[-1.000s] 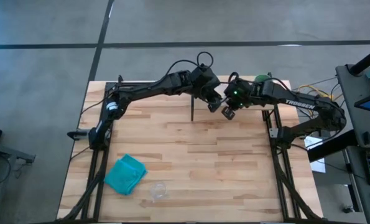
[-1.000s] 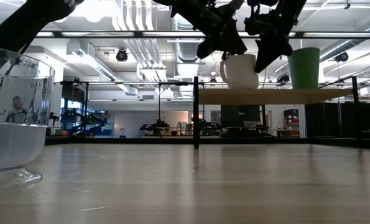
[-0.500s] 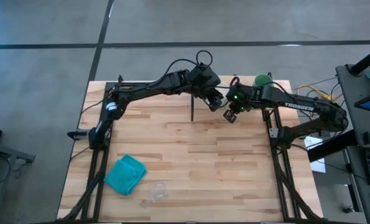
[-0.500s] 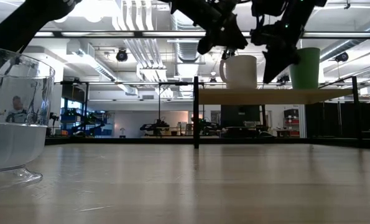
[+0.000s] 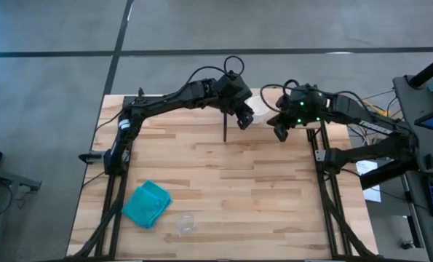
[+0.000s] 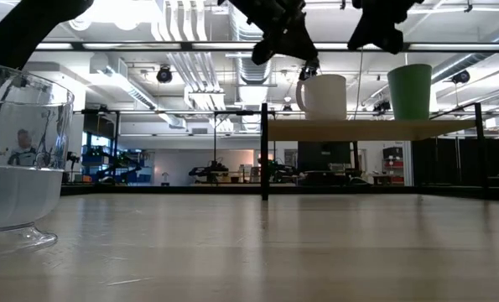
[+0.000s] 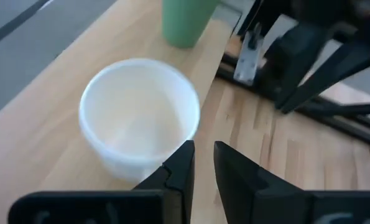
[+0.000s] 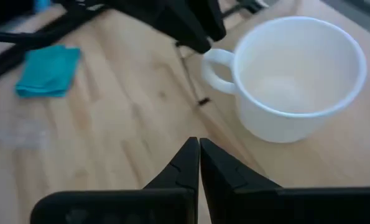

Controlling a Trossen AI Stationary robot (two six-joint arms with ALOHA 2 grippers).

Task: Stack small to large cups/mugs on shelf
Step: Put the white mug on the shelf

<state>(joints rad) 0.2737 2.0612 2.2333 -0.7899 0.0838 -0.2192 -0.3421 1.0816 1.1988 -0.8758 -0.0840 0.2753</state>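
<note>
The white handled mug (image 6: 324, 96) stands upright on the shelf (image 6: 375, 129), with the green cup (image 6: 409, 91) upright to its right. From above, the mug (image 5: 259, 112) shows between the two grippers. My left gripper (image 7: 203, 149) hovers just above the mug's (image 7: 138, 118) near side, its fingers a narrow gap apart. My right gripper (image 8: 198, 144) is shut and hangs above the shelf, right of the mug (image 8: 296, 74). The small clear cup (image 5: 185, 223) stands on the table near its near edge.
A teal folded cloth (image 5: 146, 203) lies on the table beside the clear cup. The shelf's thin black post (image 5: 225, 128) stands below my left gripper (image 5: 243, 118). Black frame bars run along the table's left and right edges. Bare wood lies mid-table.
My right gripper has risen from beside the mug to well above the shelf and moved toward the table's right edge. My left gripper has lifted a little and drawn back to the left. The mug and green cup have stayed put on the shelf.
</note>
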